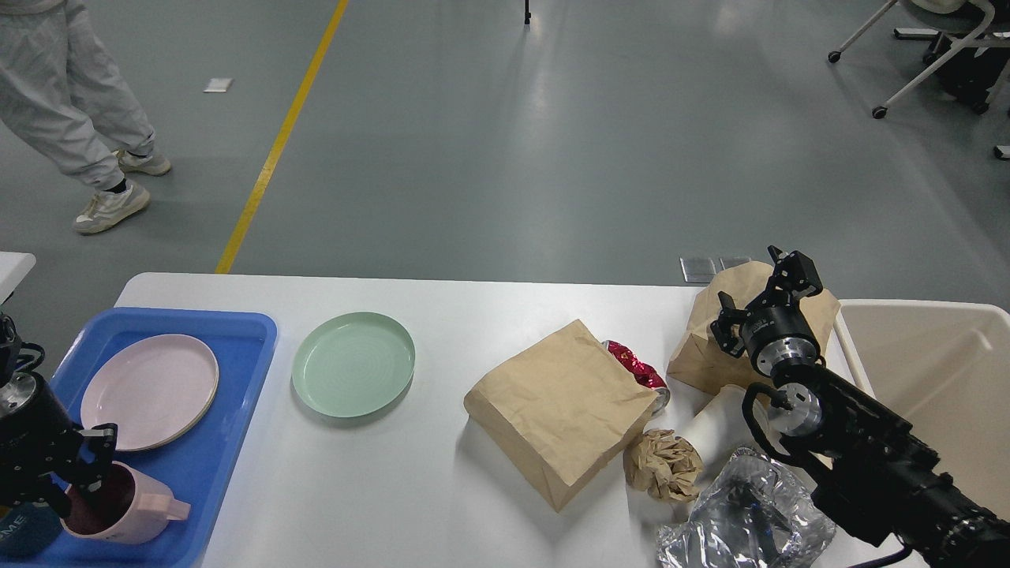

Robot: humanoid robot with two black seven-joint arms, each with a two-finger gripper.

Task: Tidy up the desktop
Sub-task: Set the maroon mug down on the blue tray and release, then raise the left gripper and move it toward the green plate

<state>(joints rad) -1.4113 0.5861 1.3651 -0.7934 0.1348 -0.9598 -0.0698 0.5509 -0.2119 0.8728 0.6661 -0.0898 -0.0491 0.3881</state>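
The white counter [442, 315] fills the lower half of the view. Nearest, at the blue tray's [237, 410] front corner, the left hand [75, 473] clamps the rim of a pink mug [126, 509] (tilted, handle toward the green plate [353, 363]). Right of that plate lies a brown paper bag [564, 410]. Farther right, the right hand [769, 296] hovers with fingers spread over another bag [702, 355].
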